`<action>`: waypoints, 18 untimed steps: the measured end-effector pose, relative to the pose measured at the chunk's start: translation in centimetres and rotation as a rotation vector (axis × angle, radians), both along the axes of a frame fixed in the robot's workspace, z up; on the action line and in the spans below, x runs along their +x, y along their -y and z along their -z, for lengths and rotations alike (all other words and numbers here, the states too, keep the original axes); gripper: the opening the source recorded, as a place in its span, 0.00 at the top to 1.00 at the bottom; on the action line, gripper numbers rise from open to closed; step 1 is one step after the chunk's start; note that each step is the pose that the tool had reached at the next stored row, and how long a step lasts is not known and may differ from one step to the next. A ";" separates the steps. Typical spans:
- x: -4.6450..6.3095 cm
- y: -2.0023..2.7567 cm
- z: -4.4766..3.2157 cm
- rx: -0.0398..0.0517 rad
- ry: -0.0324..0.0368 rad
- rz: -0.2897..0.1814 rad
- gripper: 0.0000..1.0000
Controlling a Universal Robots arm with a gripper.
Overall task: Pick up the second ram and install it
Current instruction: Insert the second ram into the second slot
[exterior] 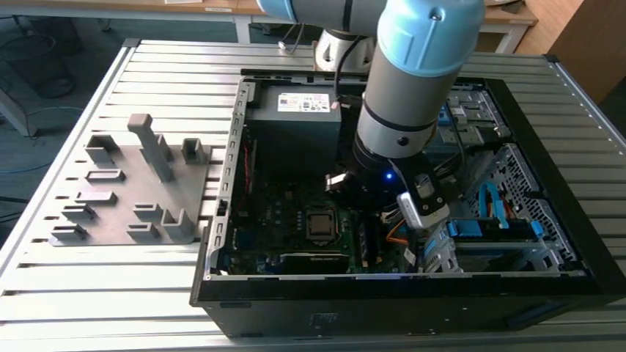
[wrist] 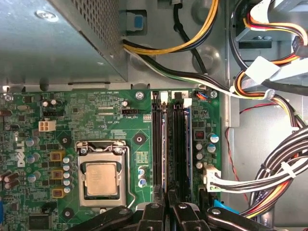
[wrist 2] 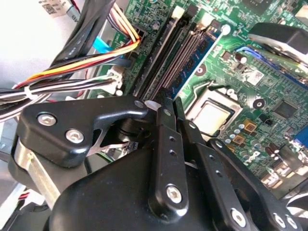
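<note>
My gripper (wrist 2: 171, 102) (wrist: 168, 196) is down inside the open computer case (exterior: 391, 297), its black fingers (wrist 2: 166, 144) shut together. The fingertips sit at the near end of the row of long memory slots (wrist: 168, 144) on the green motherboard (wrist: 57, 120). A thin dark strip with a bluish edge (wrist: 164, 149) runs along the slot in line with the fingertips; I cannot tell for sure that it is the second ram. Whether anything is pinched between the fingers is hidden. In the exterior view the arm (exterior: 401, 110) reaches down over the board's middle.
The grey fixture plate (exterior: 137, 194) with upright blocks lies outside the case at the exterior view's left, with no stick on it. The processor socket (wrist: 101, 179) is beside the slots. Cable bundles (wrist: 269, 173) and the power supply (exterior: 293, 117) crowd the slots' other sides.
</note>
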State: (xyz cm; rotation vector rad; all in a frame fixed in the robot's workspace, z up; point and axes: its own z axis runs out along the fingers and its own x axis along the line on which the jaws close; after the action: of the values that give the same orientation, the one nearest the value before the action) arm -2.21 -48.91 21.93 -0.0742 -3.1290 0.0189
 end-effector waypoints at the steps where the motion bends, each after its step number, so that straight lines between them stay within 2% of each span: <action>1: 0.0 0.00 0.00 -0.0001 0.0000 0.000 0.86; 11: 0.1 -0.58 0.04 -0.0019 0.0000 0.000 0.86; 18: 0.1 -0.66 0.29 -0.0030 -0.0002 0.000 0.86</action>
State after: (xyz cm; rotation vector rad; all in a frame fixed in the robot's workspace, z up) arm -2.10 -48.25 21.64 -0.0743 -3.1288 0.0236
